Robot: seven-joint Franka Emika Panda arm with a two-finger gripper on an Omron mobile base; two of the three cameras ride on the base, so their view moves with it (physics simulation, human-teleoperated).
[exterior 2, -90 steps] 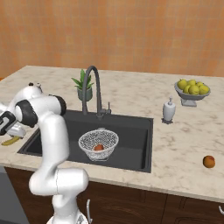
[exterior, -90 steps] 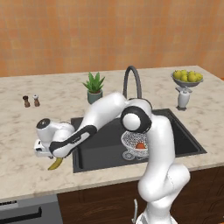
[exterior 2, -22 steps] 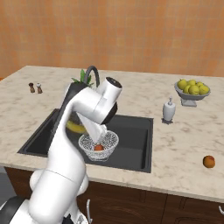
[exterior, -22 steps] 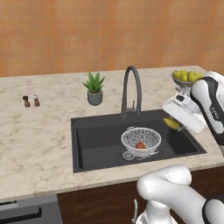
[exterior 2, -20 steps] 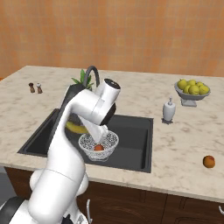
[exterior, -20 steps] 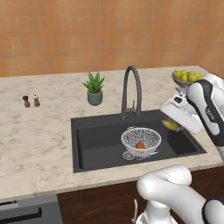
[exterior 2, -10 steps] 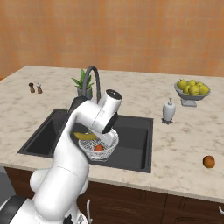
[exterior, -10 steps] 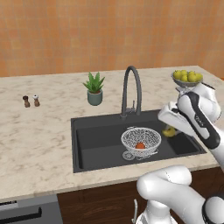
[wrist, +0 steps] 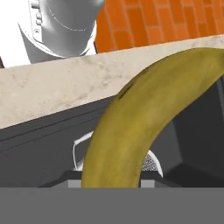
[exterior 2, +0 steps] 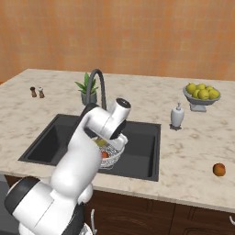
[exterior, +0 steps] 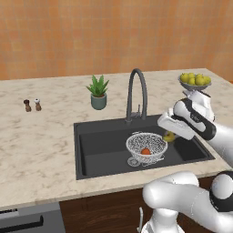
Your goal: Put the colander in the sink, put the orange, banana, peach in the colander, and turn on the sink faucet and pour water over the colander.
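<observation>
The wire-mesh colander stands in the dark sink, right of the middle. A reddish round orange lies inside it. My gripper is shut on the yellow banana and holds it just over the colander's right rim. Seen from the right base, the banana hangs above the colander, under my hand. In the hand view the banana curves up from between my fingertips. The peach lies on the counter far right. The faucet arches behind the basin; no water is in view.
A grey bowl of yellow-green fruits and a soap dispenser stand on the counter right of the sink. A potted plant is behind the basin. Salt and pepper shakers stand at the far left.
My hand has carried the banana from the sink's right side leftward and down, until it hangs over the colander's rim. The grip has stayed the same.
</observation>
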